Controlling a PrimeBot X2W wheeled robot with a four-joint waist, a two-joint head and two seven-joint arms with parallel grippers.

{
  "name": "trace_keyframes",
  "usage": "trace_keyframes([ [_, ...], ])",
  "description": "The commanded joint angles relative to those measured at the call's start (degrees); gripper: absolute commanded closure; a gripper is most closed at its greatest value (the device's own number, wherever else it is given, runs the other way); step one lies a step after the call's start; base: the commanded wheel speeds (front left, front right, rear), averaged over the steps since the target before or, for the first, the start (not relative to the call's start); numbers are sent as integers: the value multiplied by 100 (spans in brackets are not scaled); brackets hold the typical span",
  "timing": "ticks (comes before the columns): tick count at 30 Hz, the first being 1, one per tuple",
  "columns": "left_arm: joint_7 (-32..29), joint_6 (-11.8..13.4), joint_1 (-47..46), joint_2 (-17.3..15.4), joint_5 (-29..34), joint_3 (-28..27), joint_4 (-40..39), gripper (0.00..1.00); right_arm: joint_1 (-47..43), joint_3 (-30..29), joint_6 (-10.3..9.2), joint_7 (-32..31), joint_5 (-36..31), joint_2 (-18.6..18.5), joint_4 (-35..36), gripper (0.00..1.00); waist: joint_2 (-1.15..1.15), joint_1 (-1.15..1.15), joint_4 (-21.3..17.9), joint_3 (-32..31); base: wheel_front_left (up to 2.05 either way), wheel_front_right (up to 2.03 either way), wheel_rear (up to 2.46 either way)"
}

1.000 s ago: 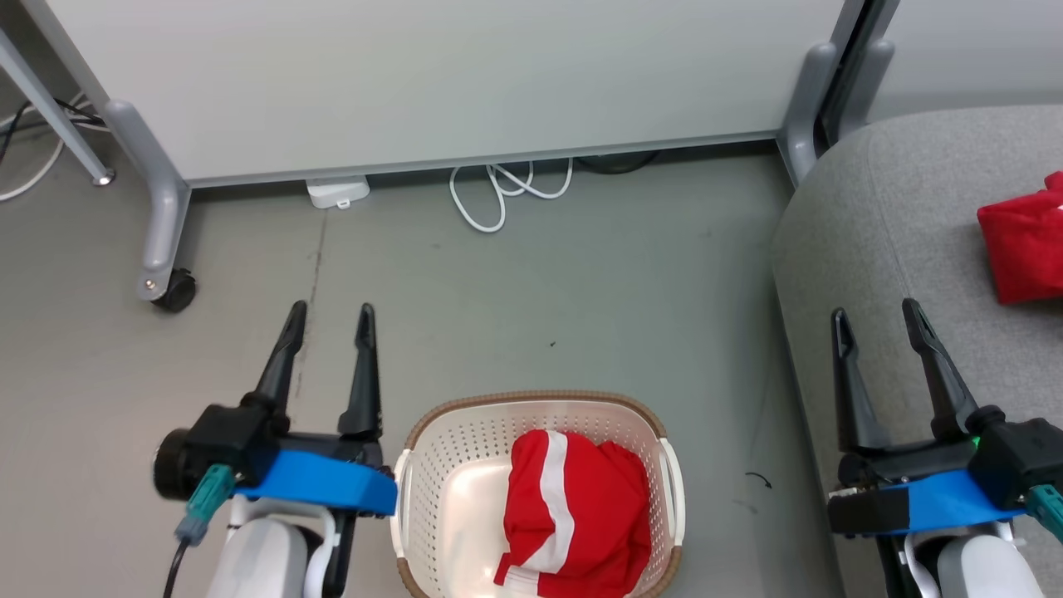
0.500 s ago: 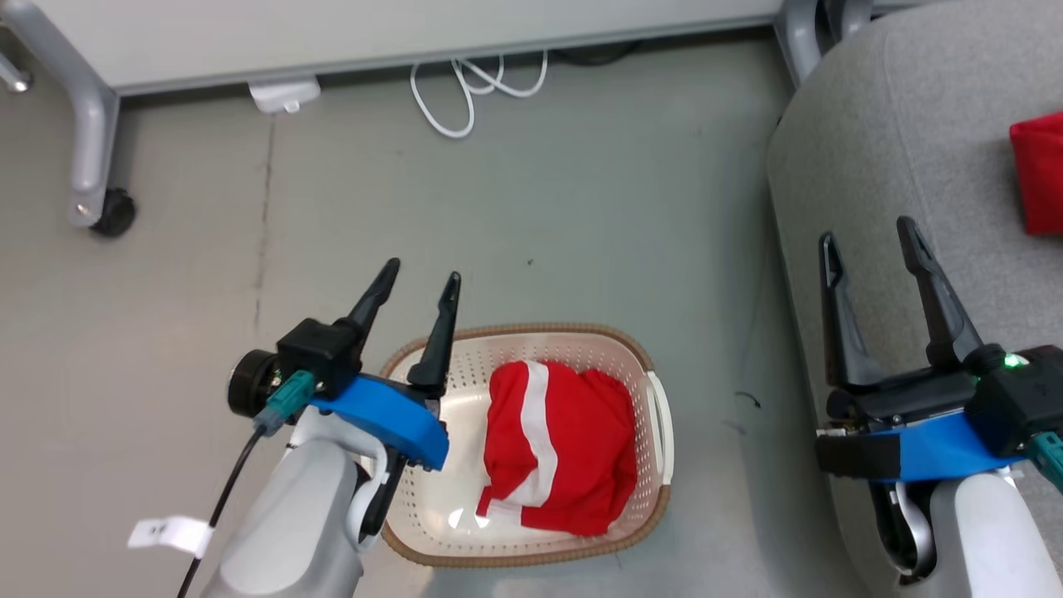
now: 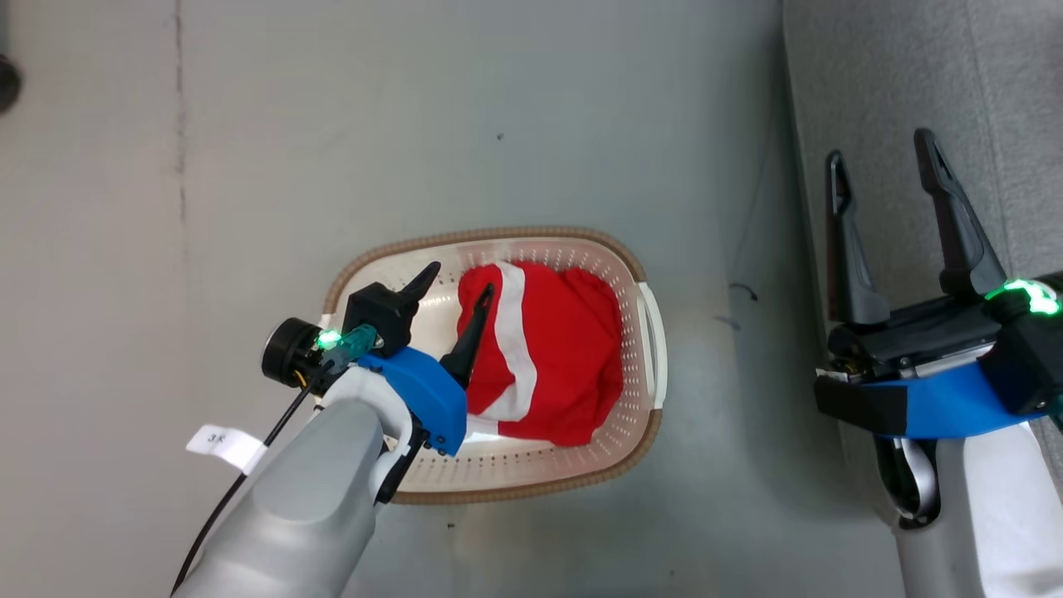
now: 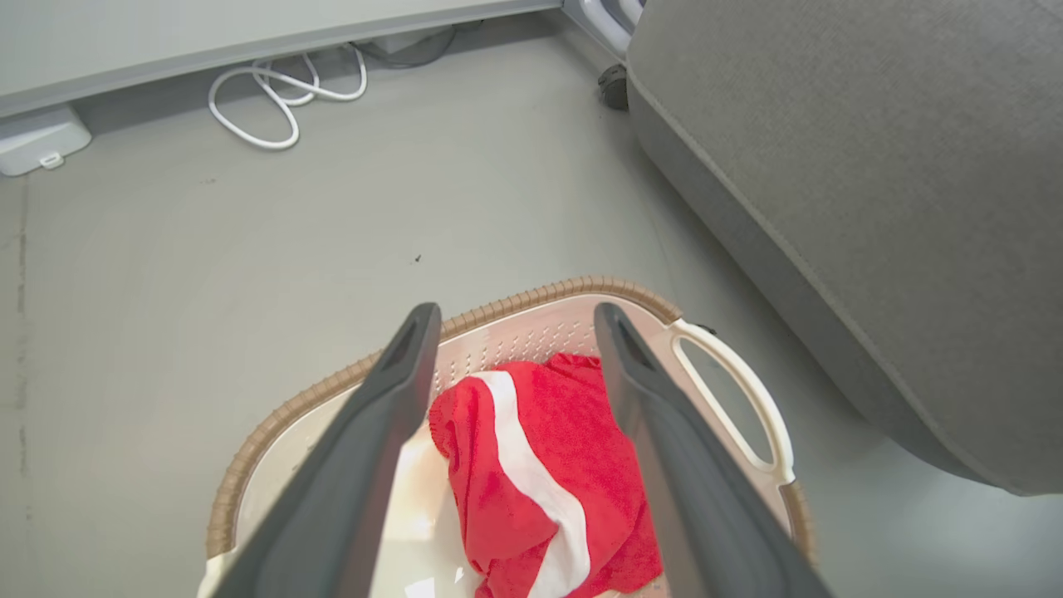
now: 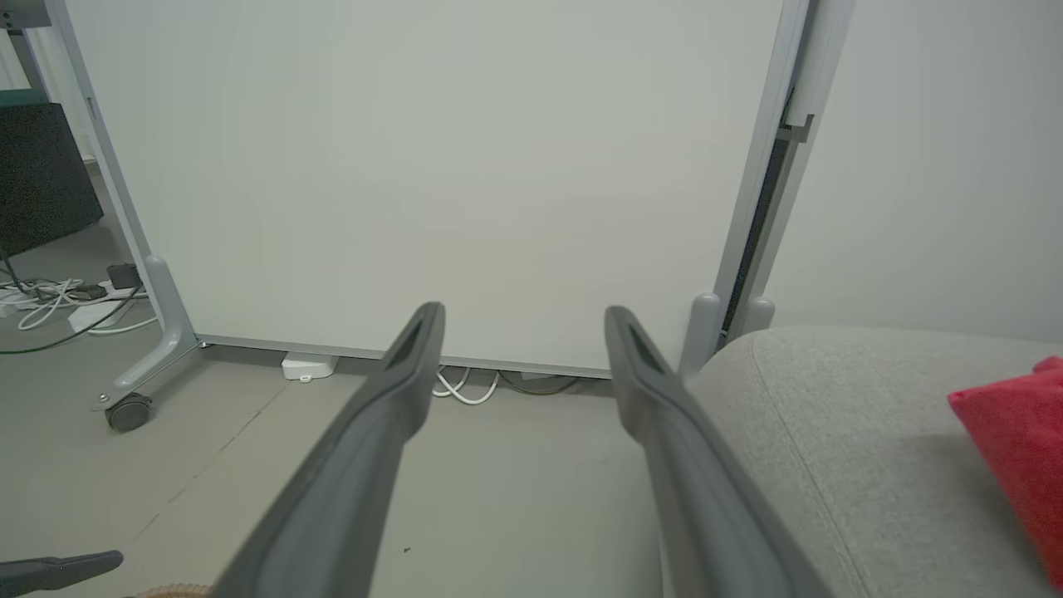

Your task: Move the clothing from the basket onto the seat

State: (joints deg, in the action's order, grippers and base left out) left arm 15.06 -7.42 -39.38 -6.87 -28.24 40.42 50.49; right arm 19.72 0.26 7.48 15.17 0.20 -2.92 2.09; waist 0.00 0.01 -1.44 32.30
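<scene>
My left gripper [image 3: 460,278] is wide open and holds nothing. A moment ago it hung beside the basket [image 3: 498,235], at its 9 o'clock side. Now it has come in over the basket, and its fingers point down at the red and white clothing [image 3: 556,365] in the 3 o'clock half. I think I can grab it next. My right gripper [image 3: 882,148] waits wide open by the seat [image 3: 913,75], at 3 o'clock from the basket.
</scene>
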Motion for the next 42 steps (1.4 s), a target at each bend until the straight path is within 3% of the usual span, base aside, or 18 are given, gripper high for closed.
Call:
trace_keyframes([
  [1,17,-7,-213,-17,-89,120,174,0,133,30,3,-3,-35,5,70,0,0,-1,-101,366,0,0,0],
  [10,-250,-8,-925,-19,-681,956,1117,0,394,92,3,-3,-100,5,390,0,0,-1,-308,1233,0,0,0],
  [17,-759,-8,-1301,-181,-1303,1227,1468,0,529,146,3,-3,-51,5,605,0,0,-1,-449,1770,0,0,0],
  [29,-1110,-6,-1673,-502,-2023,1606,1446,0,602,206,3,-3,10,5,724,0,0,-1,-627,2337,0,0,0],
  [42,-1094,-6,-1985,-417,-2469,2115,1510,0,552,211,3,-3,3,5,867,0,0,-1,-665,2655,0,0,0],
])
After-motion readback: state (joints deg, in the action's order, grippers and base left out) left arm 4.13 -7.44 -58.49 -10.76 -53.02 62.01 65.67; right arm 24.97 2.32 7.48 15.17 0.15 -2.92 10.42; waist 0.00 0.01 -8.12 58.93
